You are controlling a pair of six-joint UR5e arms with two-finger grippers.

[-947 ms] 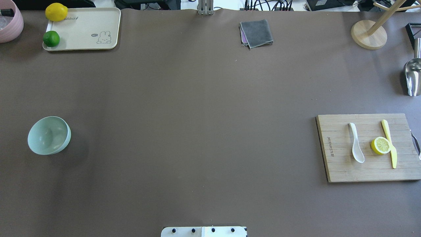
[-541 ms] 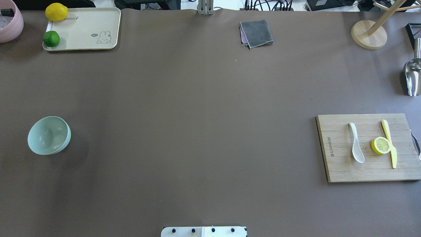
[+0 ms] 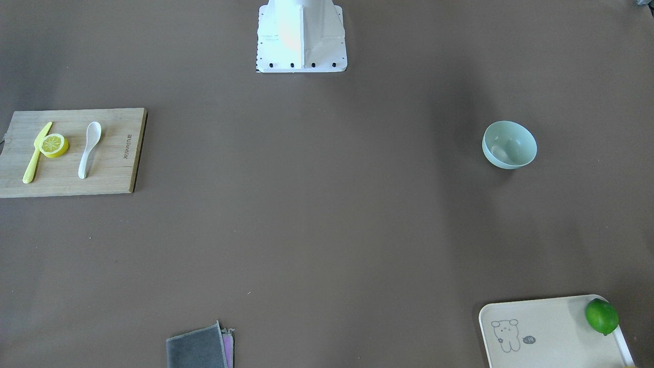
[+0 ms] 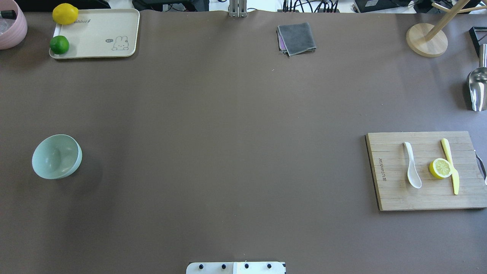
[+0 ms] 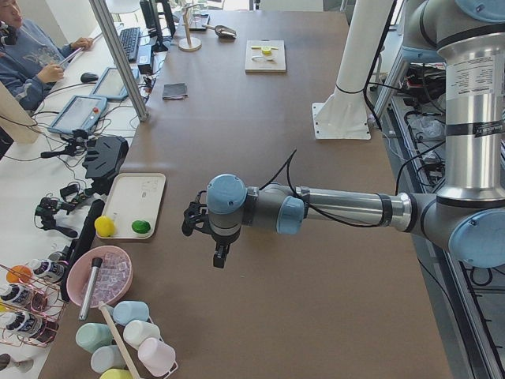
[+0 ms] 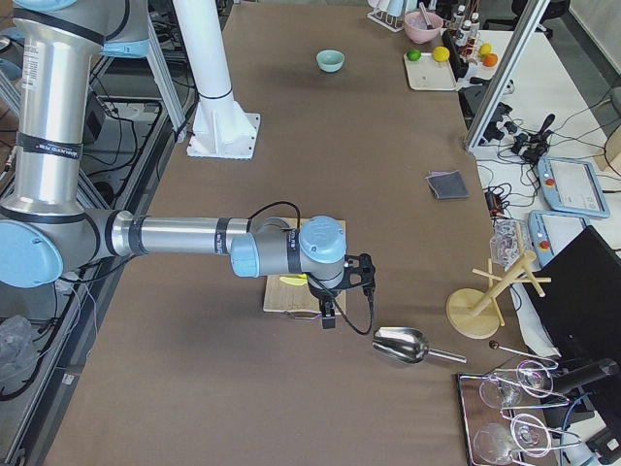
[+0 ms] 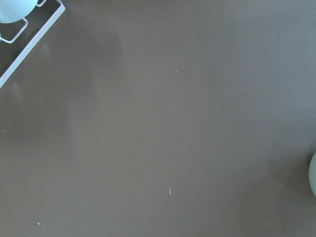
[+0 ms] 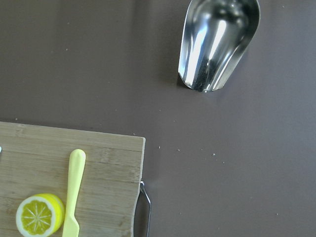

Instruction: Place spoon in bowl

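Now | spoon (image 4: 412, 169) on cutting board (image 4: 392, 192); bowl (image 4: 57, 156) well apart | left tool (image 5: 218, 257), right tool (image 6: 327, 316): opening cannot tell

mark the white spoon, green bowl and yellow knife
small white soup spoon (image 4: 414, 179), overhead view, on its scoop
round mint-green bowl (image 4: 57, 154), overhead view, on its inner wall
slim yellow knife (image 4: 455, 184), overhead view, wider end

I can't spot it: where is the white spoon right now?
In the overhead view, the spoon lies on the cutting board at the right, just left of the lemon half, far from the bowl at the left.
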